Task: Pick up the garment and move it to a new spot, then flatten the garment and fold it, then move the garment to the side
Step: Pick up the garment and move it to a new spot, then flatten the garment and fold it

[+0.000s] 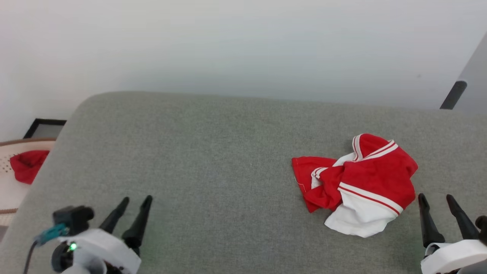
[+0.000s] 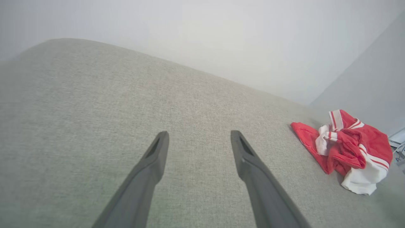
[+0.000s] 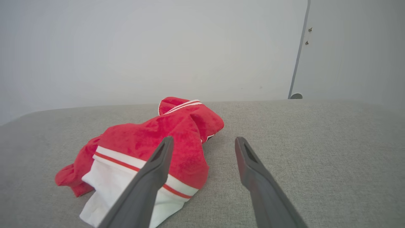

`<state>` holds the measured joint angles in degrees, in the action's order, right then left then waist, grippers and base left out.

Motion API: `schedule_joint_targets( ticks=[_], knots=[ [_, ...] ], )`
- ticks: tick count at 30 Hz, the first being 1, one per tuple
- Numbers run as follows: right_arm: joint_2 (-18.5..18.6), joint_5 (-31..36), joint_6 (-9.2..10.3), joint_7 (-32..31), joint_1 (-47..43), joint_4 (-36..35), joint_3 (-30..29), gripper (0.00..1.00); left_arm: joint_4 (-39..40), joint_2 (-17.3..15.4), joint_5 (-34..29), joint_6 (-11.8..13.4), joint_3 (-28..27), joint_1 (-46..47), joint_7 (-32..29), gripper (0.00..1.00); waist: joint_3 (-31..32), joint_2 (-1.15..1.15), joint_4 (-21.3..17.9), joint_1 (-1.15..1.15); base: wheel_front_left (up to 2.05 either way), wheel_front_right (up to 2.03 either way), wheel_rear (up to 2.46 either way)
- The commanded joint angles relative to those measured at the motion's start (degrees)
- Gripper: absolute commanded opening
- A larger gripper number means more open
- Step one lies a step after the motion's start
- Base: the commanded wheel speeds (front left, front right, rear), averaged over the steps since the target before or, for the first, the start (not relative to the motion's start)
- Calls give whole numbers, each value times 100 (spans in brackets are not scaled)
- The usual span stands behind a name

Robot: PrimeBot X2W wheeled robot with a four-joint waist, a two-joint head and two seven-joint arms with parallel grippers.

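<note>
**Crumpled jersey lies on the right of the grey cushion, both jaws released**

A pale wall (image 1: 243, 45) fills the background, and a grey door (image 3: 354, 47) stands at its right end in the right wrist view. In front of the wall is a wide grey fabric cushion (image 1: 213, 160) with a rounded far-left corner, which carries the work.

The garment (image 1: 365, 179) lies in a crumpled heap on the right part of the cushion, nearer the front edge than the wall. It is red, with a white sleeve spilling out toward the front and white-striped trim showing at the top and across the middle. In the left wrist view the garment (image 2: 351, 148) sits far off to the right. In the right wrist view the garment (image 3: 148, 139) lies close ahead and to the left.

The left jaws sit at the lower left of the head view, spread apart and holding nothing. Their dark fingers (image 1: 139, 222) point over bare fabric, well apart from the garment. The right jaws at the lower right are also spread and grasp nothing. Their fingers (image 1: 426, 217) stand just beside the heap's near right edge and are not touching it in the head view.

Off the cushion's left end, a small red cloth (image 1: 27, 164) rests on a pale round tray (image 1: 7, 190), with a dark frame (image 1: 45, 128) behind it.
</note>
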<state>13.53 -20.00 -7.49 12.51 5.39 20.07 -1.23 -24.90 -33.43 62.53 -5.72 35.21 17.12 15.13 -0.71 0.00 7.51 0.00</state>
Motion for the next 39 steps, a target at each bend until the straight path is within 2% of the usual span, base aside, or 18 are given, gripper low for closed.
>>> schedule_joint_targets(
  ticks=[1, 7, 8, 11, 17, 27, 39],
  knots=[
    [-25, 9, 0, -20, -70, -57, -56, 100, 187, 91, -278, 69, -383, -274, -2, 100, 104, 0, -14, 0, 0, 0, 0],
    [-101, 21, 0, -65, -140, -225, -194, 100, 895, 336, -1445, 231, -1547, -1113, -1, 100, 179, 0, -108, 0, 0, 0, 0],
    [-101, 21, 0, -65, -140, -225, -194, 100, 895, 336, -1445, 231, -1547, -1113, -1, 100, 179, 0, -108, 0, 0, 0, 0],
    [-116, 38, 0, -83, -143, -307, -235, 100, 1190, 460, -1978, 264, -2005, -1398, -1, 100, 202, 0, -149, 0, 0, 0, 0],
    [-159, 55, 0, -144, -176, -497, -228, 100, 1589, 751, -2803, 169, -2731, -1834, -1, 100, 255, 0, -217, 0, 0, 0, 0],
    [-263, 15, 0, -165, -242, -505, -183, 100, 1526, 1118, -3266, -51, -3073, -2062, 0, 100, 244, 0, -289, 0, 0, 0, 0],
    [-265, 59, 0, -178, -167, -479, -127, 100, 1474, 1252, -3455, -141, -3092, -2037, 0, 100, 235, 0, -279, 0, 0, 0, 0]
  ],
)
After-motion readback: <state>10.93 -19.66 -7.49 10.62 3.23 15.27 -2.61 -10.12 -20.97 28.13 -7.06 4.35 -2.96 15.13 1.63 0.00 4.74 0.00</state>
